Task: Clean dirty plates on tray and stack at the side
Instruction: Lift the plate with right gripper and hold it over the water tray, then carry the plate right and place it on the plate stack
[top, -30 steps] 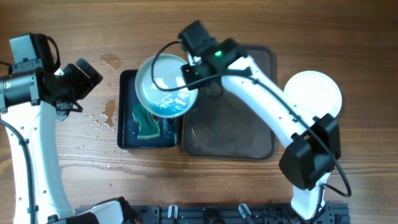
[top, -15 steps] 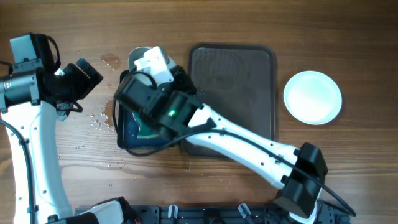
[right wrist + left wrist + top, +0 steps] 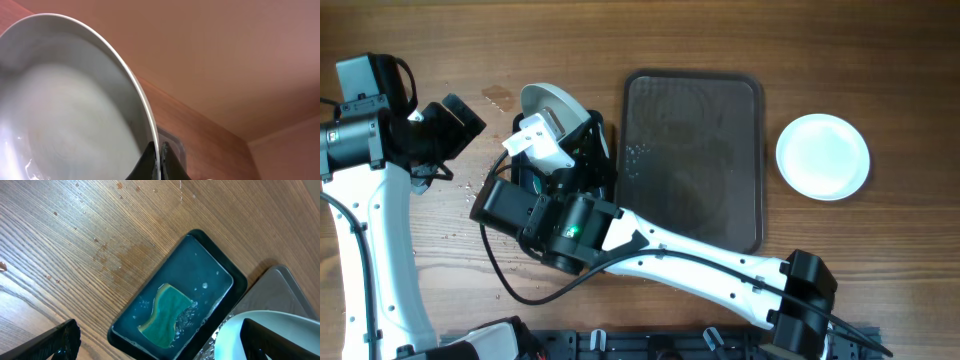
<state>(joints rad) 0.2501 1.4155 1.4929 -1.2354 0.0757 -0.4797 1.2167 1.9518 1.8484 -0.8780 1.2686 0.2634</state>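
White plate [image 3: 65, 100], nearest thing in the right wrist view: rim pinched between the dark tips of the right end effector [image 3: 161, 156]. The plate stands steeply tilted and its face is blurred.

Overhead, the right arm lies stretched from the near right corner of the desk [image 3: 820, 50] across to the left. It holds that plate on edge over the far end of the black tray [image 3: 240, 282]. Water and a green sponge [image 3: 167, 312] sit in the black tray.

The left end effector [image 3: 455, 122] hangs left of the black tray, fingers [image 3: 62, 342] spread wide, over water drops [image 3: 480, 190] on the wood.

The brown tray [image 3: 700, 180] lies just right of the black tray, bare apart from droplets by its left rim. Further right, apart from it, a second plate [image 3: 823, 156] lies flat on the desk, plain white.
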